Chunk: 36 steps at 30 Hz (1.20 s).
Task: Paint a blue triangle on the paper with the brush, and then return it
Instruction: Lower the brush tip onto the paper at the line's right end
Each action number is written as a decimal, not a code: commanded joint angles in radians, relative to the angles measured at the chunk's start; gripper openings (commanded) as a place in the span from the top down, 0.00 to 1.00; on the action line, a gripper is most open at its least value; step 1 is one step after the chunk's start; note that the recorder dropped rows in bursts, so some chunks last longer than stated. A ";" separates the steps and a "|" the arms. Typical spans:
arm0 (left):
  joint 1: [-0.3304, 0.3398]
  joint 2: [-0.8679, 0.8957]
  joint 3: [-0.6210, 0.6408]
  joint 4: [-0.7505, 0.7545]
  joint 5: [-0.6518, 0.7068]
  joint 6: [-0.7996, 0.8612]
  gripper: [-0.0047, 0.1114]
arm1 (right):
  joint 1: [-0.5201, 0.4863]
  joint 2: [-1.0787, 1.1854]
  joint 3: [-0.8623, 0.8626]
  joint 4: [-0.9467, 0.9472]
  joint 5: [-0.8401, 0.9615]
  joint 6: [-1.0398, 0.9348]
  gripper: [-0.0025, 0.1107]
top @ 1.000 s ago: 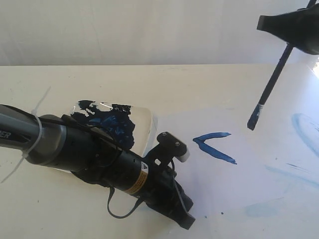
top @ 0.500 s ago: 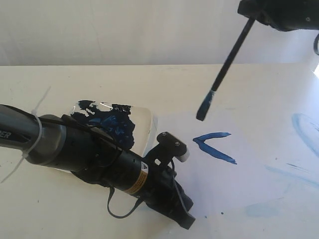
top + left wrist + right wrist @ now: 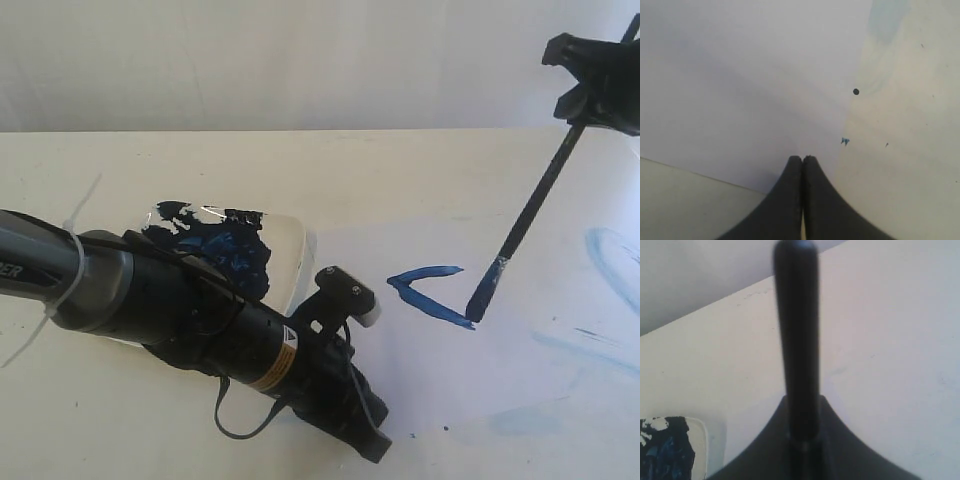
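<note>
Exterior view first: where is the brush (image 3: 527, 222)?

— It hangs tilted from the right gripper (image 3: 592, 92), high at the right. Its blue-coated tip is down on the paper (image 3: 520, 380), touching the far end of the lower painted stroke.

And the blue triangle (image 3: 428, 292)?

— It is unfinished. Two thick dark strokes meet in a corner on the left and open toward the right, with no third side closing them. They lie near the middle of the sheet, clear of the plate (image 3: 290, 250), which is smeared with dark blue paint.

Is the right tool gripping firmly?

— In the right wrist view the black handle (image 3: 796, 335) runs straight up out of the right gripper (image 3: 802, 412), with the fingers clamped on it at either side. The plate (image 3: 700, 440) shows in one corner.

What about the left gripper (image 3: 372, 445)?

— It is low at the front of the table (image 3: 300, 170), at the sheet's near left corner. In the left wrist view its fingertips (image 3: 794, 167) are pressed together with nothing between them, over the lavender paper (image 3: 740, 90) close to its edge. I cannot tell whether they bear down on it.

Anything else on the sheet?

— Faint light-blue smears (image 3: 610, 255) lie at the right, well apart from the strokes.
</note>
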 commanded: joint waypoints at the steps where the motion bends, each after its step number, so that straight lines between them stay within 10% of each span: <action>1: 0.003 0.002 0.002 0.015 -0.005 -0.006 0.96 | -0.007 -0.002 0.041 -0.006 -0.066 0.038 0.98; 36: 0.003 0.002 0.002 0.015 0.007 -0.003 0.96 | 0.074 -0.010 0.050 -0.185 -0.311 0.089 0.98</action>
